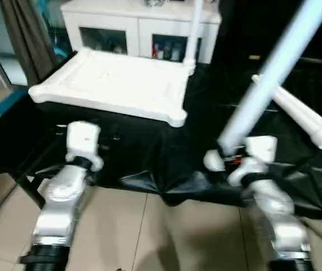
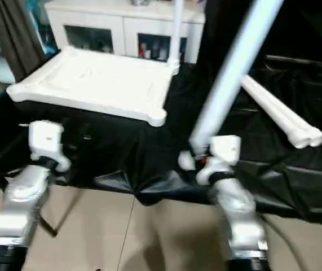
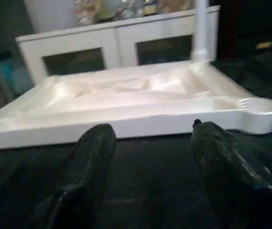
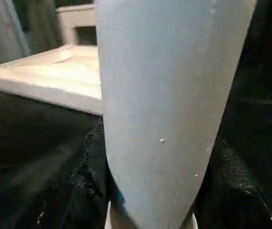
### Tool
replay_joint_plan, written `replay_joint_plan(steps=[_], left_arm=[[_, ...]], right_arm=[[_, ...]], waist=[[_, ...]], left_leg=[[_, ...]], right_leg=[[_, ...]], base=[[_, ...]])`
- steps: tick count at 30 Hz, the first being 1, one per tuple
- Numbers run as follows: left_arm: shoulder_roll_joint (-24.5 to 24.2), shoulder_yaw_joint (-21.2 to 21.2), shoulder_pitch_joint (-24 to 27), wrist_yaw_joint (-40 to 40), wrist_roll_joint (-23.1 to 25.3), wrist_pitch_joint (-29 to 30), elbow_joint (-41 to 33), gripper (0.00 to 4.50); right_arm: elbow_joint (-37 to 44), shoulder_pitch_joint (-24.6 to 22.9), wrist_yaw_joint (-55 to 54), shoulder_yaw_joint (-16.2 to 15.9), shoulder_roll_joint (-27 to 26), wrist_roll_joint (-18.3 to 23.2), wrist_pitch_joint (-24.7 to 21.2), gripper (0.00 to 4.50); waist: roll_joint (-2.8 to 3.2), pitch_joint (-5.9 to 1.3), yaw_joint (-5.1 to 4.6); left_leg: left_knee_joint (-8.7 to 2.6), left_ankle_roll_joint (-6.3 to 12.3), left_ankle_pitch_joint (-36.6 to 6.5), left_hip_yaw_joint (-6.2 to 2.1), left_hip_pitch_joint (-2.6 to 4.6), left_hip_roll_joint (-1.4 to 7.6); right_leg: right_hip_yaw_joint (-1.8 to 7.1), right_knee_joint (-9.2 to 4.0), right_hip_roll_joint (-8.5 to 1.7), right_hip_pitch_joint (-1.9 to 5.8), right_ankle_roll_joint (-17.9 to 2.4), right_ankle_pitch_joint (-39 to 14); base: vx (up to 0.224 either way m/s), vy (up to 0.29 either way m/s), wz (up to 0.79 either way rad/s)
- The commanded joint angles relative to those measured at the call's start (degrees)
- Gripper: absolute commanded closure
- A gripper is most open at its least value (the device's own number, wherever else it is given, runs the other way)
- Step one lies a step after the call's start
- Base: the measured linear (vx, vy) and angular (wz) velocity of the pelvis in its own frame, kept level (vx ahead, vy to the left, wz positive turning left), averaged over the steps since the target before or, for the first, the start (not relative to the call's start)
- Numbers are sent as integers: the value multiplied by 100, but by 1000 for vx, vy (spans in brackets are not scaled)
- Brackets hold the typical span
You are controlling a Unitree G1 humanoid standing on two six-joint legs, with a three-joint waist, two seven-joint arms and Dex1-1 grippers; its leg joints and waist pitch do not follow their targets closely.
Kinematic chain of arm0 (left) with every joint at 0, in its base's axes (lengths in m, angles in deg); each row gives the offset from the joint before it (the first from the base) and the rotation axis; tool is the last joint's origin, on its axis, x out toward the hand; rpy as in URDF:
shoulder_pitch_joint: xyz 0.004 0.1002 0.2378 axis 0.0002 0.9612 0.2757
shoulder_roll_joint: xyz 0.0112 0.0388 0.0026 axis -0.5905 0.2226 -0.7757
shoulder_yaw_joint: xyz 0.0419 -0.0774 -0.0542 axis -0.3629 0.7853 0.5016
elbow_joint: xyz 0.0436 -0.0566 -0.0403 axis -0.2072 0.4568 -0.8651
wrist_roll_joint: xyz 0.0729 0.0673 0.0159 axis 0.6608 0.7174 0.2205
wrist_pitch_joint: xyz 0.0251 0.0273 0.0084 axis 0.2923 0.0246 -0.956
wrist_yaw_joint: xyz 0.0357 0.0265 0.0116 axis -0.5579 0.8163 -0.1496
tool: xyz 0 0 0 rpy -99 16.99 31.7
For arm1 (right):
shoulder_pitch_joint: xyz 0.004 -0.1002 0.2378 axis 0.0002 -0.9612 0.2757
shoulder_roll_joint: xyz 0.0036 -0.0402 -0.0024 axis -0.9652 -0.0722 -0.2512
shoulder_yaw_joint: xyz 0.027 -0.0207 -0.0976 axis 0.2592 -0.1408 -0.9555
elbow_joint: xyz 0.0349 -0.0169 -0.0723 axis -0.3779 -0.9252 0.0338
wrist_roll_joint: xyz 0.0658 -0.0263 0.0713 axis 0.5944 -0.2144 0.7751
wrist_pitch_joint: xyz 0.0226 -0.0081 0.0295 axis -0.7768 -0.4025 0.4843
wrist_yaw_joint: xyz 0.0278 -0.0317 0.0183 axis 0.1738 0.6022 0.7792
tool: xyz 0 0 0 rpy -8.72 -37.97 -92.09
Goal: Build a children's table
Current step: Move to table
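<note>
Children's table top [image 1: 115, 84] lies upside down on the black-covered work table [image 1: 149, 158], toward its far left corner, ribbed underside up. One white leg [image 1: 192, 34] is already seated upright in the top's far right corner socket; the near right socket [image 1: 176, 118] stands empty.

Work table's black cover hangs in folds over the near edge. White cabinet [image 1: 141, 28] with glass doors stands behind the work table, beyond the table top.

Two spare legs [image 1: 304, 118] lie side by side on the cover toward the right edge, touching one another, well apart from the table top.

Right gripper [image 1: 228, 153] is clamped on a fourth leg [image 1: 273, 70], near the leg's lower end, at the near edge of the work table. That leg rises tilted, up and to the right, clear of the surface. In the right wrist view the leg [image 4: 169, 109] sits tight between the dark fingers.

Left gripper [image 3: 150, 143] holds nothing; its fingers [image 3: 95, 148] are spread apart, above the cover, pointing at the near long edge of the table top, close to it but not touching.
</note>
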Motion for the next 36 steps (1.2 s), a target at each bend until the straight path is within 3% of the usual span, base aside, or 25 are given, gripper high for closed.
replay_joint_plan(steps=[1, 2, 3, 4, 5, 6, 8, 9, 11, 13, 14, 16, 17, 18, 19, 21, 23, 25, 27, 29, 30, 31, 32, 33, 36], left_arm=[[30, -71, -59, -61, -1, 14, -19, 153], [29, -75, -59, -59, -3, 14, -19, 153], [29, -82, -61, -64, -15, 13, -17, 153], [28, -87, -62, -69, -24, 11, -16, 153], [35, -95, -68, -75, -34, 10, -10, 153], [37, -99, -70, -80, -41, 8, -8, 153], [45, -105, -79, -94, -61, 1, 2, 153], [49, -107, -84, -91, -58, 1, 6, 153], [66, -99, -91, -109, -53, -2, 13, 153], [71, -95, -93, -125, -62, -4, 13, 153], [72, -96, -95, -125, -63, -5, 14, 153], [73, -105, -109, -128, -78, -15, 32, 153], [74, -107, -111, -130, -82, -18, 36, 153], [73, -107, -116, -136, -83, -24, 46, 153], [74, -106, -120, -141, -84, -28, 52, 153], [81, -100, -125, -148, -79, -30, 59, 153], [97, -90, -138, -162, -72, -36, 76, 153], [107, -100, -143, -163, -73, -42, 80, 153], [111, -115, -144, -151, -78, -45, 83, 153], [112, -119, -144, -149, -83, -48, 85, 153], [114, -122, -142, -147, -85, -51, 84, 153], [118, -117, -142, -153, -88, -56, 86, 153], [119, -115, -141, -155, -87, -57, 85, 153], [124, -113, -138, -157, -83, -56, 80, 153], [132, -108, -132, -162, -76, -61, 74, 153]], right_arm=[[152, 44, 9, 129, 78, 36, -34, 262], [155, 43, 13, 132, 79, 35, -35, 262], [158, 41, 11, 138, 81, 29, -42, 262], [160, 41, 8, 141, 82, 25, -47, 262], [164, 42, -2, 155, 89, 22, -49, 262], [170, 40, -16, 160, 94, 10, -47, 262], [180, 49, -10, 177, 101, 16, -33, 262], [176, 56, -5, 185, 103, 19, -33, 262], [150, 81, -26, 175, 125, 49, -10, 262], [140, 95, -23, 179, 120, 73, 8, 262], [139, 97, -20, 181, 118, 72, 7, 262], [140, 105, 10, 200, 100, 64, 0, 262], [139, 106, 15, 202, 98, 62, 0, 262], [132, 108, 21, 206, 94, 68, 6, 262], [124, 111, 18, 204, 97, 63, 12, 262], [115, 115, 11, 198, 105, 63, 18, 262], [109, 117, 8, 190, 122, 79, 10, 262], [129, 107, 28, 200, 122, 89, -1, 262], [140, 105, 42, 217, 112, 78, -9, 262], [140, 106, 42, 224, 109, 75, -15, 262], [142, 107, 43, 216, 119, 51, 1, 262], [142, 107, 32, 204, 124, 42, 14, 262], [141, 108, 27, 198, 124, 42, 16, 262], [142, 106, 21, 191, 131, 51, 16, 262], [139, 109, 17, 181, 128, 52, 21, 262]], waist=[[93, -313, -211], [31, -331, -187], [-53, -354, -125], [-136, -307, -47], [-143, -285, 146], [-244, -294, 282], [32, -405, 225], [149, -431, -87], [85, -404, -298], [-102, -381, -219], [-194, -336, -12], [-121, -430, 134], [42, -428, 122], [190, -432, -152], [177, -557, -422], [116, -443, -302], [-133, -405, -245], [-472, -385, 18], [-293, -169, 291], [-130, -147, 374], [-208, -78, 289], [46, -230, 192], [223, -474, -138], [174, -441, -232], [100, -362, -245]], left_leg=[[-647, 1713, -400, -251, 420, 485], [-583, 1805, -197, -135, 249, 354], [-519, 974, -153, 302, 436, 292], [-503, 604, -296, 434, 261, 124], [-346, 35, -594, 450, 75, -29], [-215, 382, -294, 237, -354, -12], [-332, 515, 502, 76, -383, 170], [-609, 927, 1089, -182, 355, 361], [-587, 2129, 1004, -514, 779, 641], [-361, 2393, 925, -117, 364, 227], [-71, 2083, 618, 80, -283, -209], [123, 1398, 690, -12, -598, -10], [-179, 1065, 1099, -33, -440, 139], [-417, 1446, 1846, -329, 300, 362], [-409, 2642, 2653, -949, 1112, 891], [-482, 3181, 2786, -798, 725, 821], [-292, 2368, 1457, -281, 555, 201], [286, 1105, -690, 287, 117, -545], [662, -41, -629, -54, -114, -353], [454, -464, -507, -194, -64, -269], [103, -156, -281, -304, -246, -156], [-377, 86, -41, -287, -21, -14], [-684, 717, 288, -908, 714, 617], [-730, 1403, -191, -1050, 772, 799], [-684, 2457, 343, -768, 627, 408]], right_leg=[[46, -162, -288, -63, -1196, 161], [132, -254, -388, 125, -1279, 350], [418, -266, -266, 154, -1551, 203], [581, -363, -180, 358, -1614, 58], [985, -532, -257, 653, -1687, -370], [968, -597, -555, 944, -1616, -269], [760, -465, -419, 835, -1674, 257], [221, -55, 76, 155, -1123, 531], [123, 135, -130, -315, -799, -13], [317, -169, -394, 96, -988, 600], [730, -461, -604, 737, -1256, 557], [878, -488, -778, 1051, -1881, 673], [575, -310, -429, 874, -1774, 1150], [82, 123, 90, 207, -1189, 926], [-14, 569, -64, -659, -263, -408], [69, 721, -236, -780, 481, -352], [269, 4, -368, -535, -47, 578], [1296, -632, -574, 415, -1340, -1146], [1824, -747, -532, 556, -2318, -1660], [1945, -798, -73, 429, -1751, -1517], [1574, -707, -90, 482, -1536, -1291], [1172, -581, 124, 370, -1086, -966], [536, 292, 231, -344, -482, -680], [275, 576, 39, -566, -13, -720], [63, 514, -78, -721, 443, -40]], base=[[86, 40, 13], [86, 34, 7], [86, 27, -20], [86, 27, -20], [88, 31, -44], [77, 46, -27], [72, 49, -16], [109, 21, 3], [115, 13, 6], [78, 18, 12], [60, 28, 15], [59, 20, 14], [69, 13, 14], [129, -27, 15], [129, -27, 15], [67, -34, -3], [24, -24, -9], [83, -65, 7], [68, -74, -17], [51, -43, -32], [52, 38, -13], [52, 38, -13], [107, 61, -1], [115, 38, 5], [93, 26, 4]])
